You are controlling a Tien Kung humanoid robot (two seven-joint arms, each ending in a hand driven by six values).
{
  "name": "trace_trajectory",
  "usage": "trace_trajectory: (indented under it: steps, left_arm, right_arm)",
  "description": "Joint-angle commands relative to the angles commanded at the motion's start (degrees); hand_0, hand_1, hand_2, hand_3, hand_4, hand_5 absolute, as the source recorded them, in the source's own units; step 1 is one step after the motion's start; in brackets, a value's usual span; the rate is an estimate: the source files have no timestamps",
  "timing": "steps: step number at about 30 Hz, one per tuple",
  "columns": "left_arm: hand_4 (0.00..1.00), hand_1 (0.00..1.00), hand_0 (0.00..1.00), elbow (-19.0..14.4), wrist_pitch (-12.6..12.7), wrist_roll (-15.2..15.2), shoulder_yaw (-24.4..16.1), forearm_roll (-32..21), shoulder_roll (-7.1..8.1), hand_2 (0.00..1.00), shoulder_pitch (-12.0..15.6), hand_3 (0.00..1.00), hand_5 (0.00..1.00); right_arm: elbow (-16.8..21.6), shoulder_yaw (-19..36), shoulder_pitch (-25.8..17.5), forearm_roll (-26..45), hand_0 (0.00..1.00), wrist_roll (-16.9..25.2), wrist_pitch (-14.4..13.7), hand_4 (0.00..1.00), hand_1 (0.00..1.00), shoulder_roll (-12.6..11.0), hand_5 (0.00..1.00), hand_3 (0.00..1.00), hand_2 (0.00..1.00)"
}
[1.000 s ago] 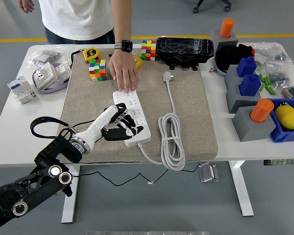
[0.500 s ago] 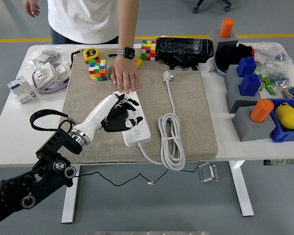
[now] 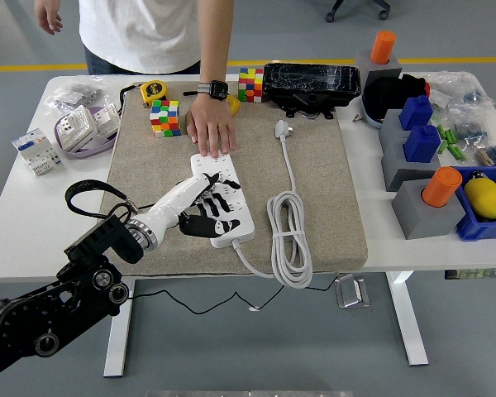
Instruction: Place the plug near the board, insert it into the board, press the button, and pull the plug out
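Note:
A white power strip point(image 3: 230, 175) lies on the tan mat point(image 3: 322, 190). Its white plug point(image 3: 283, 129) rests loose on the mat to the upper right, and the cable runs down to a coil point(image 3: 288, 238). My left hand point(image 3: 205, 207) lies over the strip's near half with the fingers curled. A person's hand point(image 3: 211, 130) presses down on the strip's far end. My right arm is out of view.
Two colour cubes point(image 3: 166, 117) point(image 3: 250, 84), a yellow tape measure point(image 3: 152, 90) and a black box point(image 3: 311, 82) line the mat's far edge. Grey blocks with blue and orange pegs point(image 3: 419, 157) and a blue bin point(image 3: 484, 203) stand at right. Small white parts point(image 3: 37, 152) lie at left.
My left hand rose toward the strip's far end half a second ago and has come back down over its near half. The person's hand stays on the far end.

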Motion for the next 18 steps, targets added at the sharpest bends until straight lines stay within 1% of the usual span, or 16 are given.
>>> trace_trajectory:
  steps: [2, 4, 5, 6, 11, 12, 17, 18]
  left_arm:
    - [0.701, 0.070, 0.062, -0.4, -2.3, 2.6, 0.0, 0.8, 0.06, 0.126, 0.0, 0.824, 0.002]
    - [0.701, 0.070, 0.062, -0.7, -4.2, 4.6, 0.0, 1.1, 0.08, 0.126, 0.1, 0.824, 0.002]
    - [0.701, 0.070, 0.062, -0.8, -4.5, 4.9, 0.1, 1.2, 0.09, 0.126, 0.1, 0.824, 0.002]
    - [0.750, 0.072, 0.057, -0.8, -4.6, 4.9, 0.1, 1.3, 0.09, 0.132, 0.1, 0.820, 0.002]
    - [0.750, 0.072, 0.057, -1.1, -5.6, 5.4, 0.4, 1.0, 0.27, 0.132, 0.2, 0.820, 0.002]
    - [0.772, 0.073, 0.059, -1.2, -5.7, 5.5, 0.4, 1.0, 0.30, 0.134, 0.2, 0.801, 0.002]
    - [0.772, 0.073, 0.059, -1.1, -6.8, 6.8, 0.6, 1.2, 0.38, 0.134, 0.4, 0.801, 0.002]
    - [0.774, 0.072, 0.060, -1.1, -7.0, 7.0, 0.6, 1.2, 0.41, 0.134, 0.5, 0.764, 0.002]
  right_arm:
    - [0.0, 0.0, 0.0, 0.0, 0.602, 0.0, 0.0, 0.935, 0.625, 0.0, 0.477, 0.548, 0.622]
    - [0.0, -0.1, -0.1, 0.0, 0.602, 0.0, 0.0, 0.935, 0.625, 0.0, 0.477, 0.548, 0.622]
    - [0.0, -0.1, -0.1, 0.0, 0.602, 0.0, 0.0, 0.935, 0.625, 0.0, 0.477, 0.548, 0.622]
    - [0.0, -0.1, 0.0, 0.0, 0.602, 0.0, 0.0, 0.935, 0.625, 0.0, 0.476, 0.548, 0.622]
    - [0.0, 0.0, 0.0, 0.0, 0.602, 0.0, 0.0, 0.935, 0.625, 0.0, 0.476, 0.548, 0.622]
    - [0.0, 0.0, 0.0, 0.1, 0.602, 0.0, 0.0, 0.935, 0.625, 0.0, 0.477, 0.548, 0.622]
    - [0.0, -0.1, -0.1, 0.1, 0.602, 0.0, 0.0, 0.935, 0.625, -0.1, 0.477, 0.548, 0.622]
    - [0.0, -0.1, -0.1, 0.1, 0.602, 0.0, 0.0, 0.936, 0.625, 0.0, 0.477, 0.547, 0.623]
